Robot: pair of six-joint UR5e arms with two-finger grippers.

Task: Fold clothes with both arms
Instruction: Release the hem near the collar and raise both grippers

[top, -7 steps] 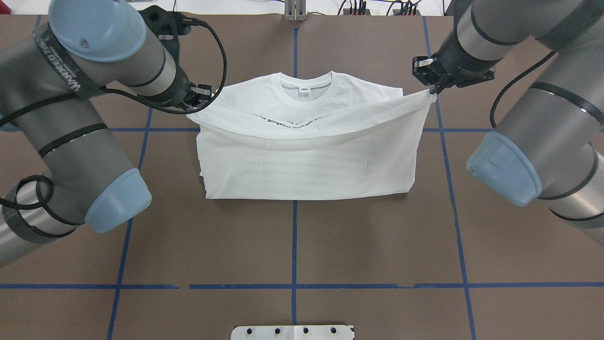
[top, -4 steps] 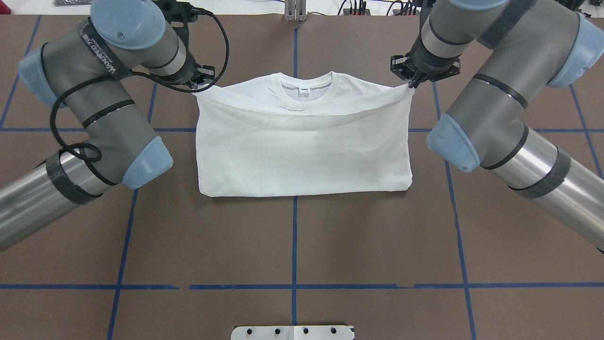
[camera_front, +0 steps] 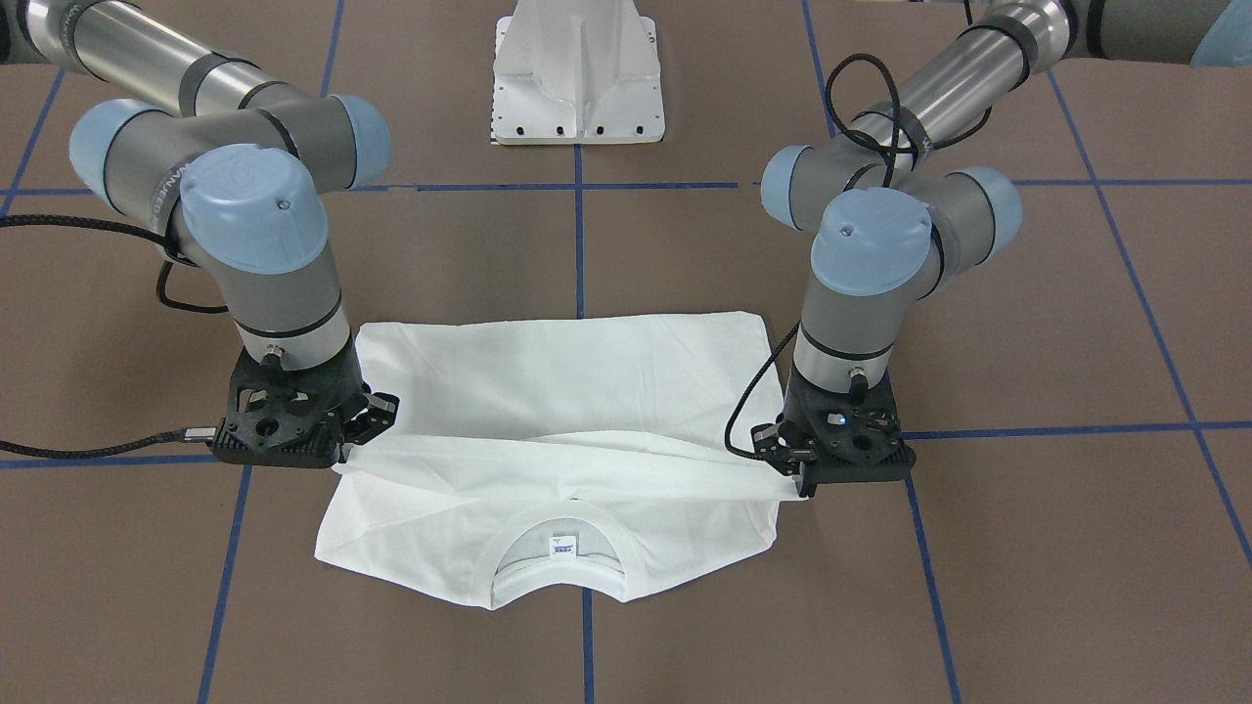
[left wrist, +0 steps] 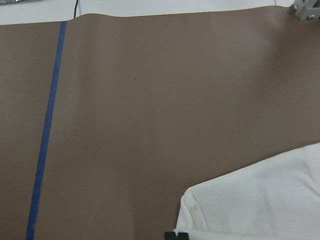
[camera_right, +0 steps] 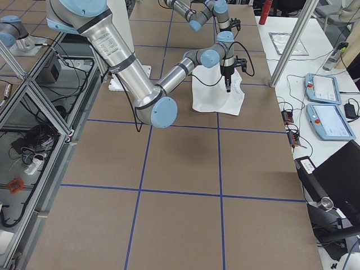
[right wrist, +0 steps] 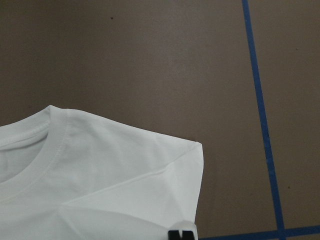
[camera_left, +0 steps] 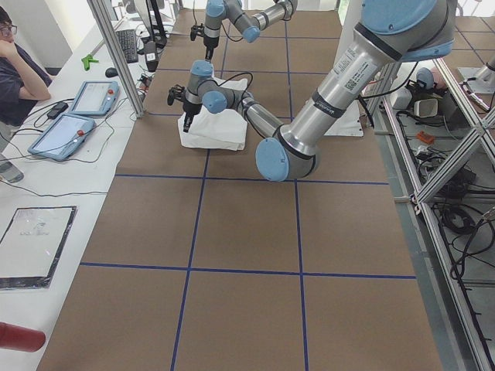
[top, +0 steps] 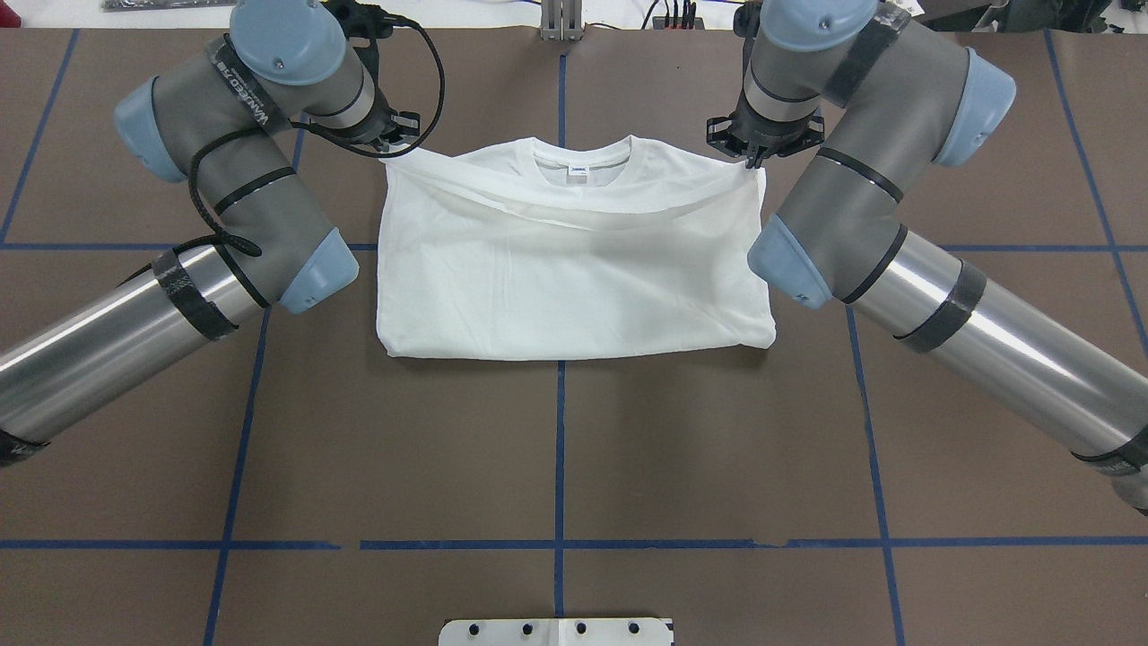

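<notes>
Front-facing view: a white T-shirt [camera_front: 558, 381] lies folded toward the desk [camera_front: 685, 254] edge opposite the robot, collar [camera_front: 558, 577] outermost. The left pincer [camera_front: 800, 481] and right pincer [camera_front: 354, 442] are each clamped on a corner of its upper layer. Overhead: that layer sags between them, just short of the collar.

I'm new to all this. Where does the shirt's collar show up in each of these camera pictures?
Front-facing: collar bottom centre.
Overhead: top centre.
Left side: T-shirt tiny; collar too small to tell.
Right side: likewise.
Left wrist: not in it.
Right wrist: lower left.
Shared landmark: the centre blue tape line runs to the collar.
</notes>
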